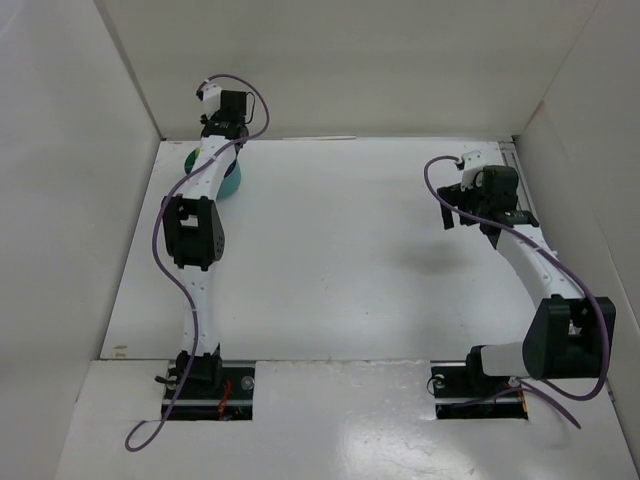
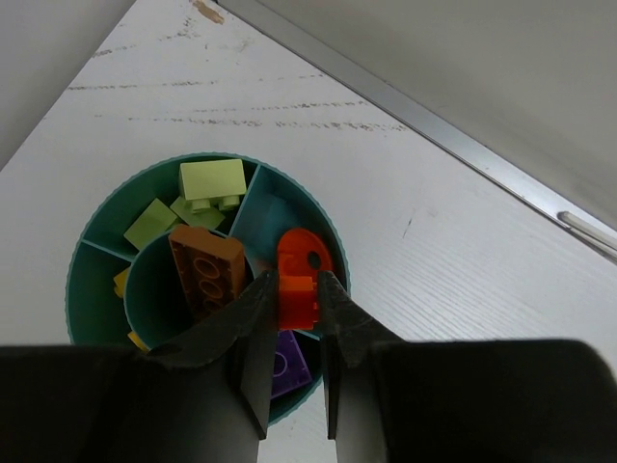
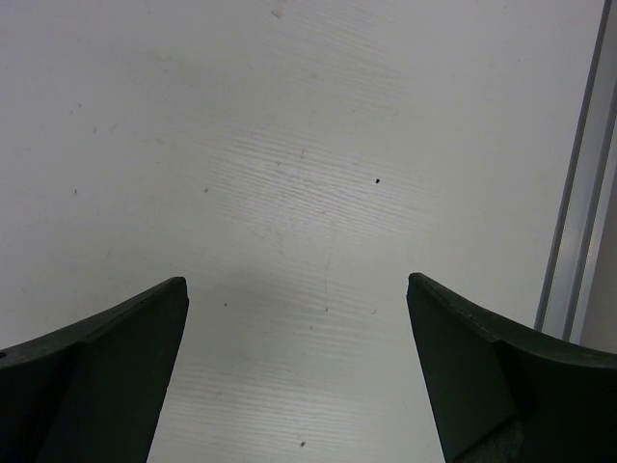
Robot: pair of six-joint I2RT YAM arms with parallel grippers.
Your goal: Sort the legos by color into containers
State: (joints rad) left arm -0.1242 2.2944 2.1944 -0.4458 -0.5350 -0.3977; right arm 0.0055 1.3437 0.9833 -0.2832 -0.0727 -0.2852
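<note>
My left gripper (image 2: 296,289) is shut on a bright red-orange lego (image 2: 301,272) and holds it over the round teal tub (image 2: 87,265), above its right-hand compartment. In the tub, pale green legos (image 2: 210,181) lie in the top compartment, an orange-brown brick (image 2: 206,270) in the inner ring, a purple one (image 2: 286,362) at the near side and a yellow one (image 2: 121,282) at the left. In the top view the tub (image 1: 232,180) is mostly hidden under the left arm, whose gripper (image 1: 215,150) is hidden too. My right gripper (image 3: 297,289) is open and empty above bare table; it also shows in the top view (image 1: 462,205).
A metal rail (image 2: 453,145) runs along the table's far edge close to the tub. The white back wall stands behind it. Another rail (image 3: 578,193) runs along the right edge beside the right gripper. White side walls enclose the table (image 1: 350,250).
</note>
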